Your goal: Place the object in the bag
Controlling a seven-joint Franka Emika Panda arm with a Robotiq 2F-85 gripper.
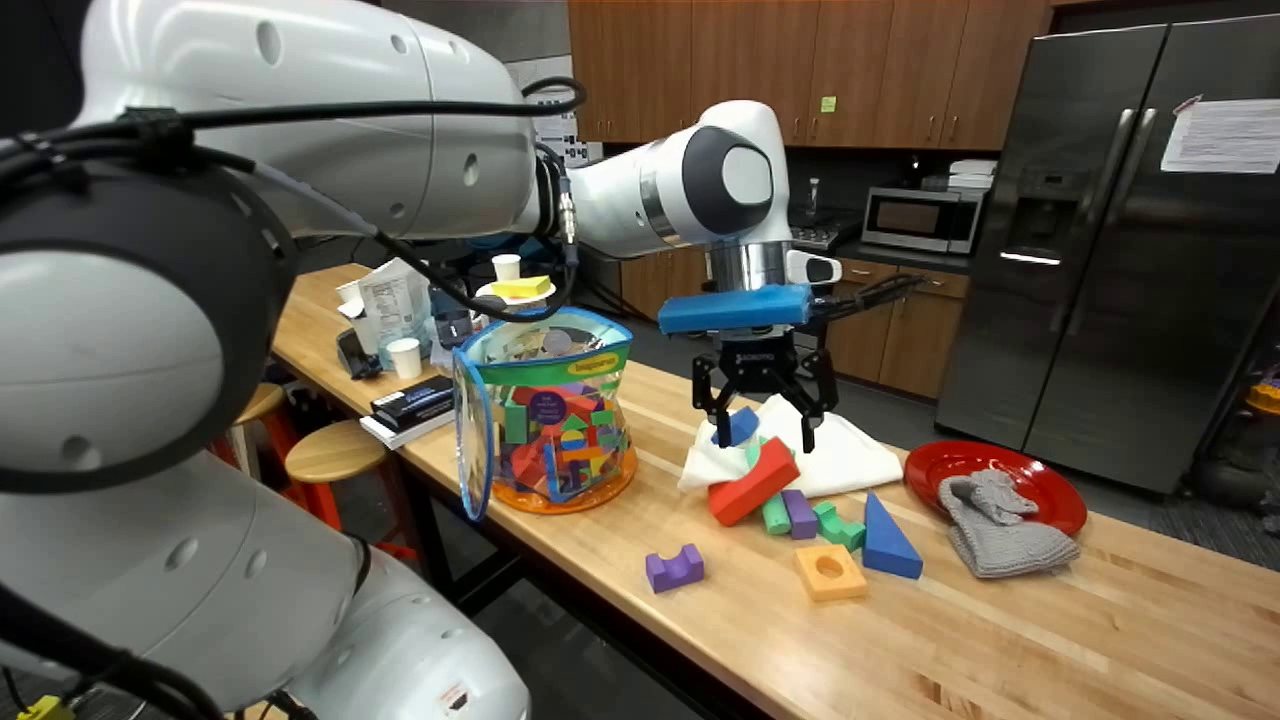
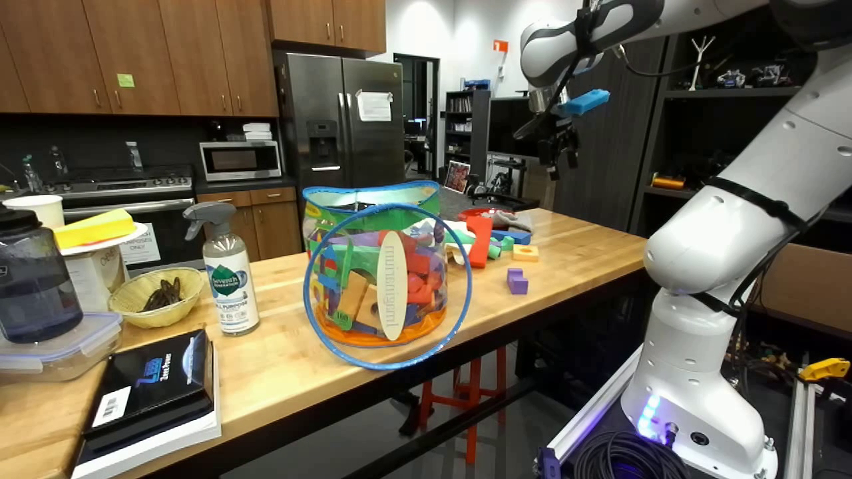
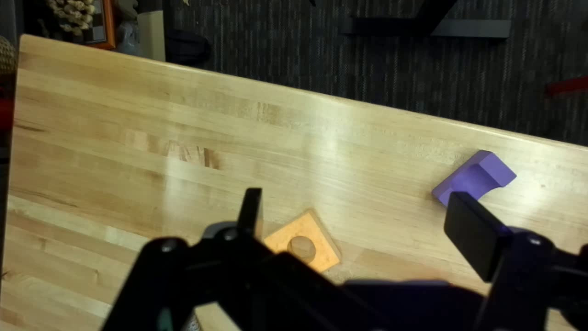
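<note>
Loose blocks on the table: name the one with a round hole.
The orange square block; the others show none, the stray purple block having only a notch.

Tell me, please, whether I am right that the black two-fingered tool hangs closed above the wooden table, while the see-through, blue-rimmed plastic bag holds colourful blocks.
Not quite: the black two-fingered tool is open, not closed, and grips nothing, as the wrist view shows. It does hang above the wooden table, and the see-through plastic bag does hold colourful blocks.
</note>
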